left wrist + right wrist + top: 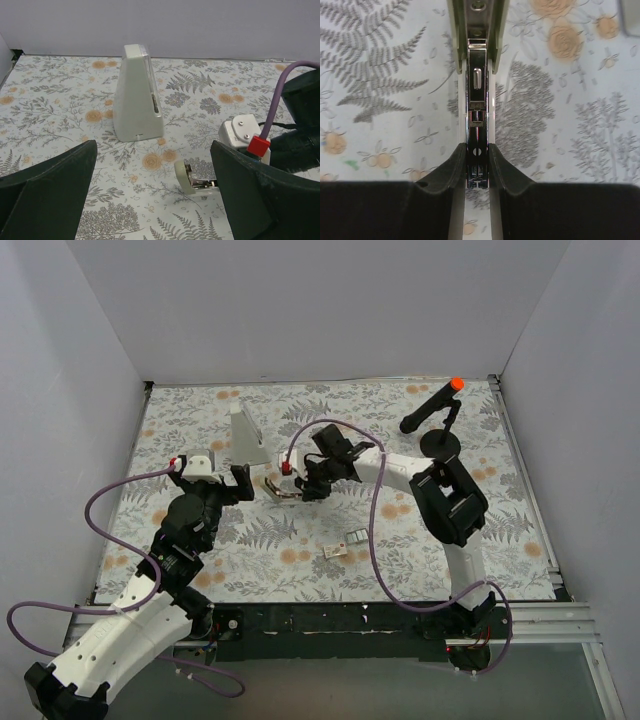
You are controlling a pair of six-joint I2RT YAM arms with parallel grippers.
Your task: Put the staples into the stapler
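The stapler (277, 490) lies open on the floral mat, left of centre. In the right wrist view its pale green body and shiny metal magazine (477, 75) run straight up from my fingers. My right gripper (477, 161) is shut on the sides of the stapler; it also shows in the top view (306, 484). My left gripper (155, 192) is open and empty just left of the stapler's pale tip (186, 178); it also shows in the top view (238, 478). The staples, a small whitish packet (333, 551) and a small tray piece (356, 537), lie on the mat nearer the front.
A tall grey-white wedge (245, 437) stands behind the left gripper, and is also in the left wrist view (137, 97). A black stand with an orange tip (438, 412) stands at the back right. White walls enclose the mat (200, 570). Purple cables loop from both arms.
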